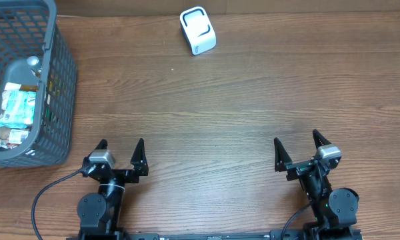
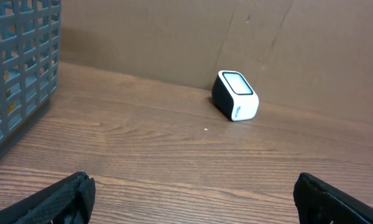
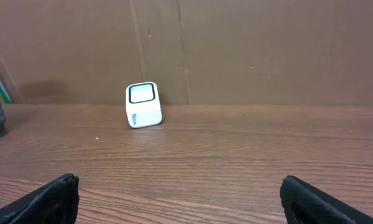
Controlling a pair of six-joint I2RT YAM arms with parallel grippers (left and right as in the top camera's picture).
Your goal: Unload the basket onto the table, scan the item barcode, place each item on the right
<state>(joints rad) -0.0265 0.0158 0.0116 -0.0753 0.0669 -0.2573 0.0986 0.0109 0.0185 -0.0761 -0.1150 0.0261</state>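
My left jaws and right jaws are wide apart, holding nothing. The white scanner point(image 1: 198, 31) stands across the worktop point(image 1: 253, 100). Packets point(image 1: 17, 110) lie in the basket point(image 1: 61, 87).

basket point(image 1: 63, 87): cut by left edge | packets point(image 1: 18, 110) inside: labels unreadable | scanner point(image 1: 198, 30) print: too small

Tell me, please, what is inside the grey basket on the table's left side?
The basket holds a crumpled pale-blue packet, a grey round-capped item and more packaging. Whatever lies beneath them is covered; the basket's left part is out of frame.
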